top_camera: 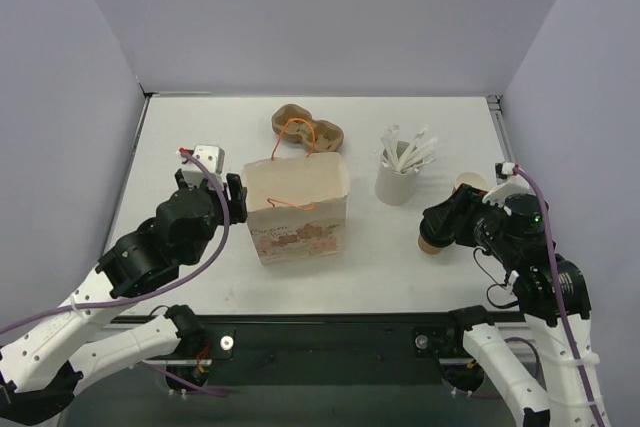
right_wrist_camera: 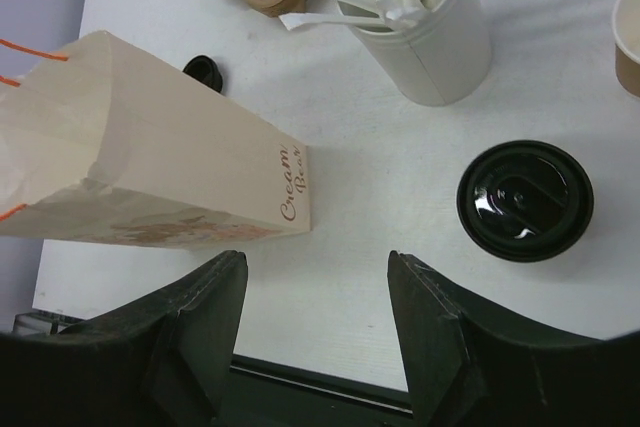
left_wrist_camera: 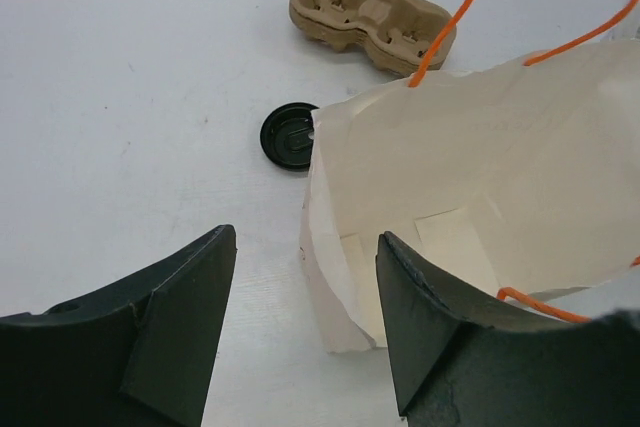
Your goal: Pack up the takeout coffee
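Observation:
The takeout coffee, a small kraft-brown cup [top_camera: 470, 184] with a white inside, stands open at the right, just behind my right gripper [top_camera: 441, 224]; in the right wrist view only its edge [right_wrist_camera: 628, 37] shows. A second kraft cup with a black lid [right_wrist_camera: 524, 200] stands below my open, empty right gripper [right_wrist_camera: 315, 317]; it shows partly under that gripper in the top view [top_camera: 428, 243]. The cream paper bag [top_camera: 296, 209] with orange handles stands open mid-table. My left gripper [left_wrist_camera: 305, 317] is open and straddles the bag's left wall [left_wrist_camera: 340, 277].
A taller white cup of white sticks [top_camera: 398, 179] stands between the bag and the kraft cup. A brown moulded cup carrier [top_camera: 307, 129] lies behind the bag. A loose small black lid [left_wrist_camera: 289, 135] lies beside the bag's far left corner. The table's front edge [right_wrist_camera: 330, 377] is under the right gripper.

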Robot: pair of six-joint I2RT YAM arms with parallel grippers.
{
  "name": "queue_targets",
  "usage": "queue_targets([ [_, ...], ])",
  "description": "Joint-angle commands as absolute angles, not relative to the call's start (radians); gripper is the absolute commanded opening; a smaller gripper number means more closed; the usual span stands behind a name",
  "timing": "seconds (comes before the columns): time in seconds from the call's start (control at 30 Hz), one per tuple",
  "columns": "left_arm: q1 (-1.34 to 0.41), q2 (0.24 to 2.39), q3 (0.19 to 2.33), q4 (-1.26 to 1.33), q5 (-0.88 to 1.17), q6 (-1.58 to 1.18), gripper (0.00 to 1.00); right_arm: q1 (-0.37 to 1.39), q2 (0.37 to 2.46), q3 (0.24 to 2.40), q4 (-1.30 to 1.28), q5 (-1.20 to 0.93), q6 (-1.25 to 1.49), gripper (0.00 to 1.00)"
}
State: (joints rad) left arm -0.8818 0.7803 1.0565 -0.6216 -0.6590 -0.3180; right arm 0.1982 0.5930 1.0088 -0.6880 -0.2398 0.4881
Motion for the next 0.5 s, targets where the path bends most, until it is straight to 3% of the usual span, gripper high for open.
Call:
queue_targets([
  [0.0,-0.876,0.804,1.034,-0.607,-0.753,-0.434,0.68,0.209,0.704,1.072,-0.519,-0.299,0.459,0.59],
  [0.17,-0.819,0.873,1.045,-0.598,-0.694,-0.537,0.65,0.216,0.825,1.101,-0.326,-0.382,0.462,0.59],
  [0.47,-0.742,0.966,1.117,-0.761,-0.585,-0.693,0.51,0.230,0.951,1.236,-0.286,-0.307,0.426,0.58],
])
